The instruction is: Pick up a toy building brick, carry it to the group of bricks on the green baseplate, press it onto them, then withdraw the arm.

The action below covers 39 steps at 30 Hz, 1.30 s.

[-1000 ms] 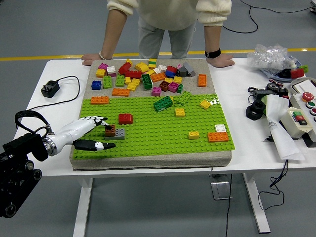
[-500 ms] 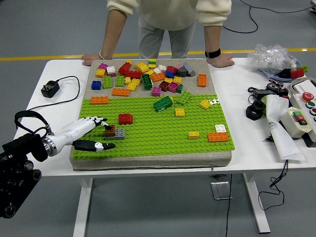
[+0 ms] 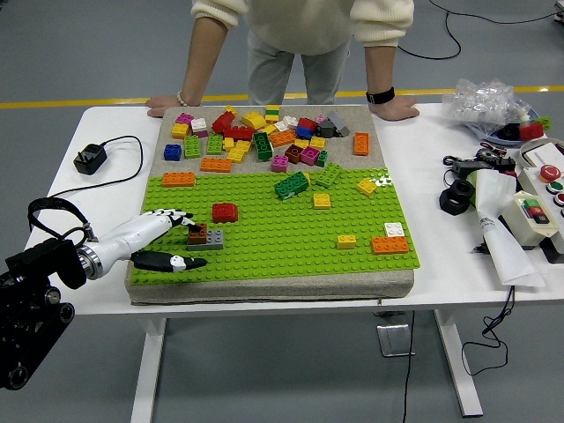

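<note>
1. Risk: the brown brick (image 3: pixel 197 233) sat on or against the grey brick (image 3: pixel 210 239) near the left front of the green baseplate (image 3: pixel 291 242). Whether its studs were fully seated could not be told from the head view. If it was only perched, drawing the hand away could drag or tip it off.
2. Risk: the left hand's (image 3: pixel 163 238) fingertips (image 3: pixel 186 218) lay right at the brown brick. A sideways pull rather than a lift would likely nudge the small two-brick group, which looked light and only stud-held.
3. Risk: the thumb (image 3: pixel 176 261) lay low along the baseplate in front of the group. It might catch on the studs during withdrawal and jolt the plate or the cloth pad (image 3: pixel 264 280) beneath.
4. Hand state: the fingers were extended and loosely spread, the thumb well apart from them, gripping nothing. The fingertips appeared to touch or nearly touch the brown brick's left side; actual contact was too fine to confirm.
5. The right hand was not in view.
6. A person stood at the far edge, both hands (image 3: pixel 162 104) flat on the white table (image 3: pixel 106 189), well apart from the baseplate group.
7. The loose brick pile (image 3: pixel 264 137) lay on the far part of the pad, clear of the hand.
</note>
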Tool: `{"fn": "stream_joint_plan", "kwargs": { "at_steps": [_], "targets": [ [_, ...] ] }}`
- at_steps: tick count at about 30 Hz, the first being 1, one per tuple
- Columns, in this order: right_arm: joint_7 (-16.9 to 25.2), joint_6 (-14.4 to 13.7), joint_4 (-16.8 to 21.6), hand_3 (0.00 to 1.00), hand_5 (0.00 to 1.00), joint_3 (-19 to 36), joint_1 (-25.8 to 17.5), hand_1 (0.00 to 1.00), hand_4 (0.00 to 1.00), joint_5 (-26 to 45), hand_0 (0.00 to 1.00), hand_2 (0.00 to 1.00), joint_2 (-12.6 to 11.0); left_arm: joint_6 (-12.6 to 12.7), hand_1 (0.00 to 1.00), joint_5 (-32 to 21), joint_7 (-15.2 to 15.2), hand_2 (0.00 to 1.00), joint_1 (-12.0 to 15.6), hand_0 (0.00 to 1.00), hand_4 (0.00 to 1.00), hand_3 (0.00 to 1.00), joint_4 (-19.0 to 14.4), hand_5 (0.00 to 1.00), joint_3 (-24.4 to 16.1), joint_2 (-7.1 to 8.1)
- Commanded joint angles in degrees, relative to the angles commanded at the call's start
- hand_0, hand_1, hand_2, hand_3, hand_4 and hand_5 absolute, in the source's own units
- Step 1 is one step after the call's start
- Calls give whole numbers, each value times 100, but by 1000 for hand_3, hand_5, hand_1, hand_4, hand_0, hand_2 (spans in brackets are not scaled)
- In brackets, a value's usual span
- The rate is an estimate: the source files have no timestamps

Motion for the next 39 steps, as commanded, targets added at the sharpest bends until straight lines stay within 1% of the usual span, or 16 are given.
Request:
{"fn": "stream_joint_plan", "kwargs": {
  "at_steps": [4,10,16,26,39],
  "targets": [
    [-4,2,0,678,686,2,-3,703,945,-3,782,741,3,-5,998,-2,-12,972,-33,998,998,756,10,878,-9,18],
    [-8,3,0,678,688,9,-12,704,945,-12,782,741,3,-46,998,-6,-28,969,-85,998,998,756,-6,873,-45,107],
    [3,-7,0,677,688,8,-7,704,944,-5,782,740,13,-74,998,0,-26,968,-67,998,998,756,-41,868,-40,109],
    [-2,1,0,678,687,25,-5,705,945,-3,783,741,7,-57,998,-18,-29,967,-66,998,998,756,-6,865,-30,85],
    [20,4,0,678,687,38,1,704,945,20,782,741,6,112,995,-399,-59,946,-93,998,998,756,-322,850,-379,110]
  ]
}}
